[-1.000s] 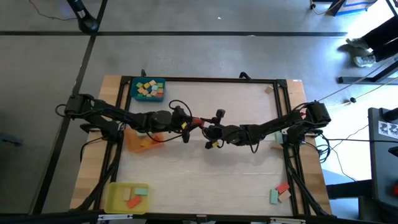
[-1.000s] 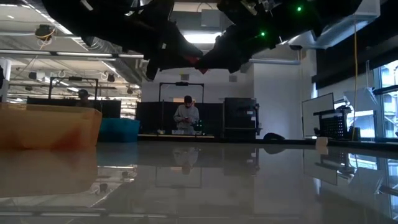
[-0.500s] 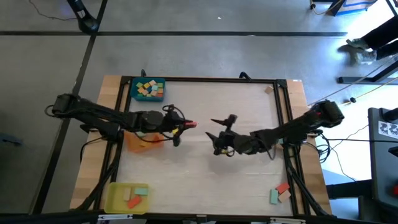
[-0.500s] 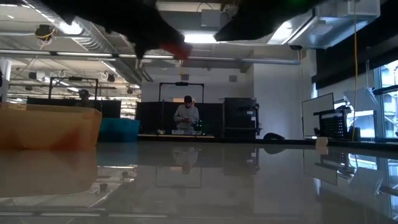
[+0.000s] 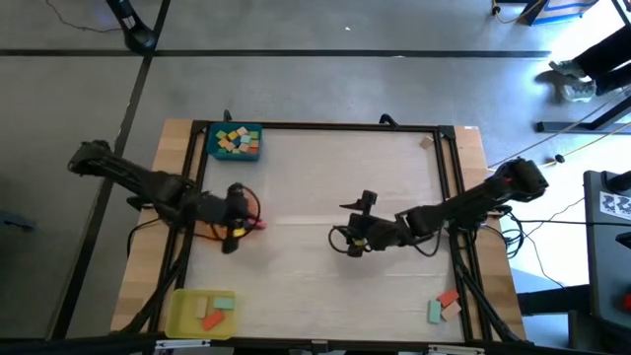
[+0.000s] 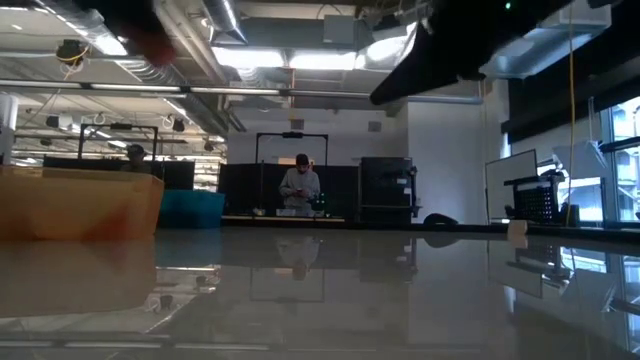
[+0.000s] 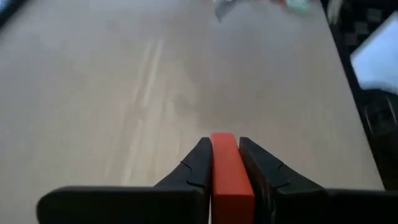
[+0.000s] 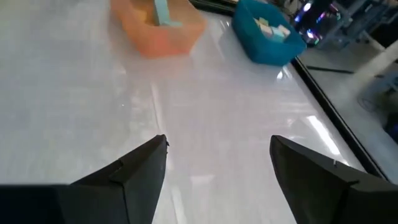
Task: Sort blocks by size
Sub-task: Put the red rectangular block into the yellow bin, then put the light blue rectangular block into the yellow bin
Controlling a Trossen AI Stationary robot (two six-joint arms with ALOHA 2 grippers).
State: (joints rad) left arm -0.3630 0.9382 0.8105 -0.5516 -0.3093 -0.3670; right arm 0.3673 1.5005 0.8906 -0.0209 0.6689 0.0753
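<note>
1. High view: left gripper [image 5: 246, 223] hangs over the table's left side, at the orange tray [image 5: 209, 229], clamped on a red block [image 5: 258, 225].
2. Left wrist view shows that red block [image 7: 228, 174] pinched between both fingers [image 7: 194, 167], bare table [image 7: 124, 93] ahead.
3. Right gripper [image 5: 347, 237] sits near the table's middle, fingers [image 8: 134, 171] spread wide apart and holding nothing.
4. Small blocks [image 5: 235, 140] fill the blue tray [image 5: 212, 150] at the far left corner.
5. Three blocks [image 5: 215, 312] lie in the yellow tray [image 5: 182, 314] at the near left corner.
6. Loose blocks [image 5: 444, 306] lie at the near right corner.
7. Low view: a person [image 6: 300, 188] stands in the room beyond.
</note>
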